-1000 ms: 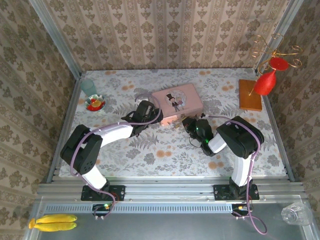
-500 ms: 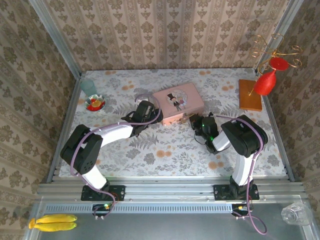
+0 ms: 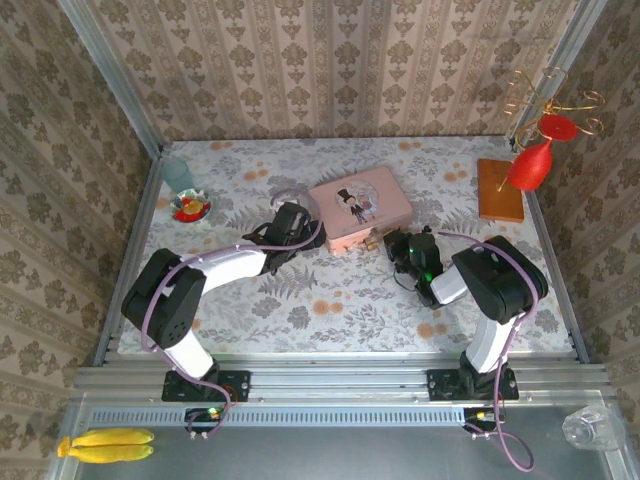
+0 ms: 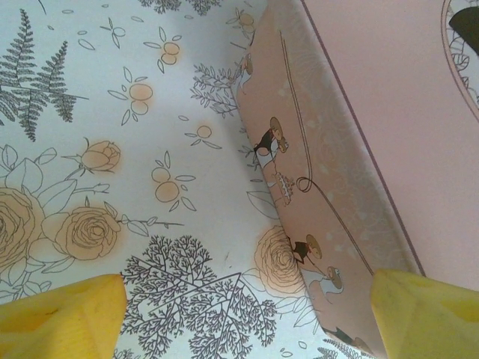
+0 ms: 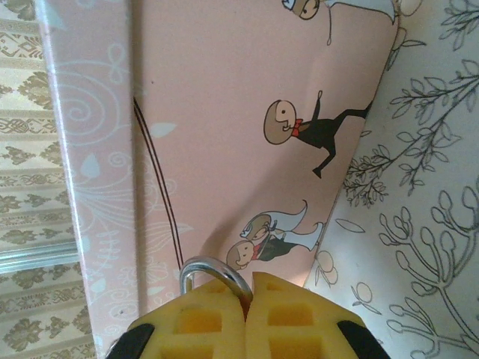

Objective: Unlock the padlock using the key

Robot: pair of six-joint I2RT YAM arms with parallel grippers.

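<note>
The right claw (image 5: 247, 290) is being kept clenched, its two yellow pads (image 5: 299, 318) being held almost against each other. Just beyond the pad tips, the thin silver loop of the padlock (image 5: 213, 261) is being shown arching up from behind them. The padlock's body is being hidden by the pads, but the padlock is most likely being gripped. Straight ahead of this claw, right past the loop, the side of the pink tin (image 5: 224, 112) is being faced, with small cartoon figures printed along it. The flowered tabletop (image 5: 419, 224) is being seen off to one side. From above, this claw is being held low at the tin's near right corner. The left claw (image 4: 243, 318) is being held released, with its jaws spread wide and nothing caught between its yellow fingertips (image 4: 63, 318). Ahead of it, the tin's patterned side is being met by one fingertip, while bare tabletop is being spanned by the rest of the gap. From above, this claw is being held just beside the tin's near left corner. Well out to its left, a small dish (image 3: 190, 207) and a glass (image 3: 177, 172) are being left standing. Far off to the right of the right claw, a wooden board (image 3: 500, 190) is being left at the tabletop's edge.
</note>
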